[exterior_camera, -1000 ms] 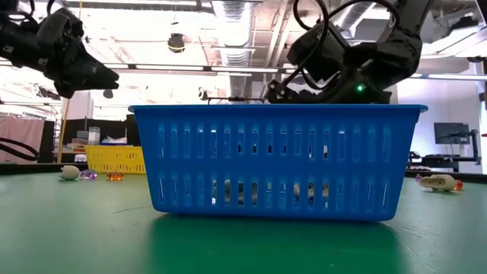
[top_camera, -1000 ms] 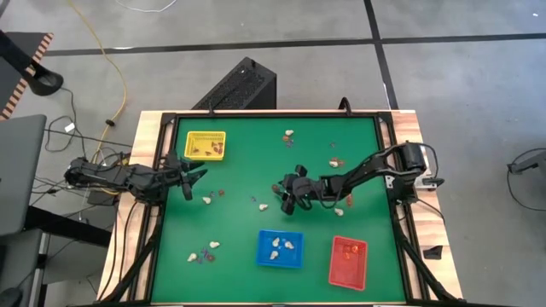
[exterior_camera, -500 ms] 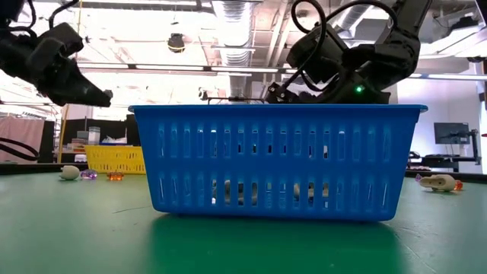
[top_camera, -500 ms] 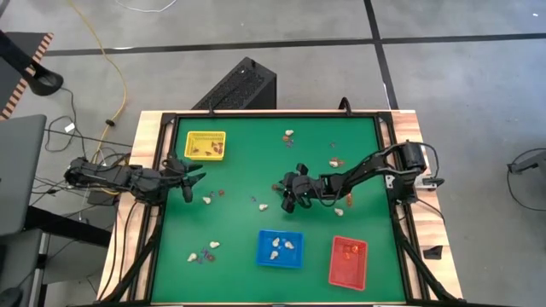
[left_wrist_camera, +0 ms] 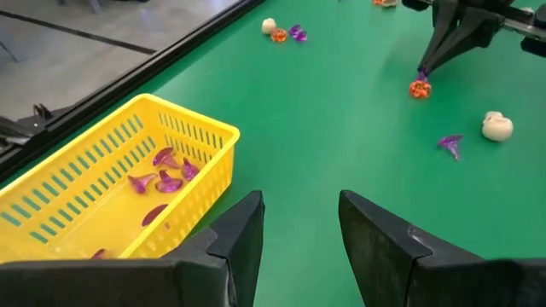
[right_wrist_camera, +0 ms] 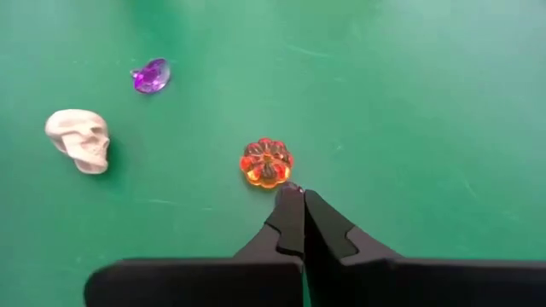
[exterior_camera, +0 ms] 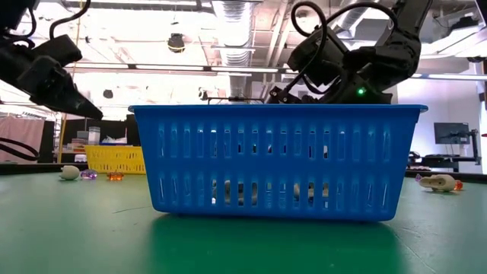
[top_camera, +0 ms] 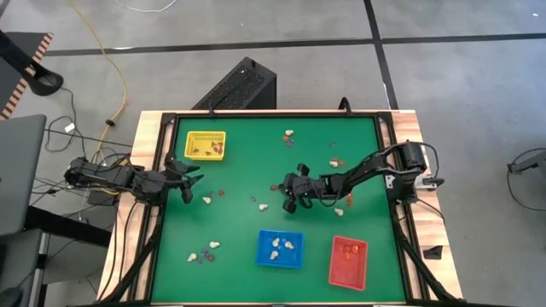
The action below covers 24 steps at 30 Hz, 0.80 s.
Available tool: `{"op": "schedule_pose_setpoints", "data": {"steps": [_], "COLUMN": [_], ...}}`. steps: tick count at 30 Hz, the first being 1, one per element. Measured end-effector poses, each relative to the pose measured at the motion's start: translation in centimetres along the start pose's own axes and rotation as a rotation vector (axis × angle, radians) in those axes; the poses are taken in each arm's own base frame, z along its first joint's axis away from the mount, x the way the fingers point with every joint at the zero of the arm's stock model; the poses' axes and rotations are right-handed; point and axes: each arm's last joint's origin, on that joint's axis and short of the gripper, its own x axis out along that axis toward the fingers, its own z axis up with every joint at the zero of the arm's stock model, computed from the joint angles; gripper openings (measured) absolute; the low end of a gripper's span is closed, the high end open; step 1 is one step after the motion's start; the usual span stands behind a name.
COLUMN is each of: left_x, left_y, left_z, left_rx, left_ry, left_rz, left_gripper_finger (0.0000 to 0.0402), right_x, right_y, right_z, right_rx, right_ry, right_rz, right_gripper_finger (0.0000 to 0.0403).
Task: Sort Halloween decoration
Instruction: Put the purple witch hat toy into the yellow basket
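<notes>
The green felt table [top_camera: 256, 170] carried a yellow slotted plastic tray [left_wrist_camera: 77, 200]. The left gripper [left_wrist_camera: 299, 247] hovered beside it, fingers parted, holding nothing. At mid-table, the right gripper [right_wrist_camera: 294, 205] was pinched closed and empty, its tips touching a small orange translucent pumpkin trinket [right_wrist_camera: 266, 162].

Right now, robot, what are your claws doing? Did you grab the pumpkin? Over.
Right gripper shut, tips beside the orange pumpkin, nothing grabbed. Left gripper open, empty, by the yellow tray. Nothing in the way.
</notes>
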Motion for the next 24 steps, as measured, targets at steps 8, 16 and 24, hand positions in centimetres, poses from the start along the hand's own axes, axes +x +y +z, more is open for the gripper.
{"op": "schedule_pose_setpoints", "data": {"steps": [8,16,24], "left_x": [0.0,0.0,0.0], "left_y": [0.0,0.0,0.0], "left_z": [0.0,0.0,0.0], "left_rx": [0.001,0.001,0.001], "left_ry": [0.003,0.002,0.002], "left_rz": [0.001,0.001,0.001], "left_gripper_finger": [0.0143,0.0143,0.0143], "right_x": [-1.3,-2.5,-2.6], "right_y": [-0.2,-0.1,0.6], "right_z": [1.3,2.6,2.5], "right_rx": [-0.010,-0.033,-0.042], "right_ry": [-0.018,-0.053,-0.041], "right_rz": [0.004,0.056,0.161], "right_gripper_finger": [0.0027,0.0028,0.0021]}}
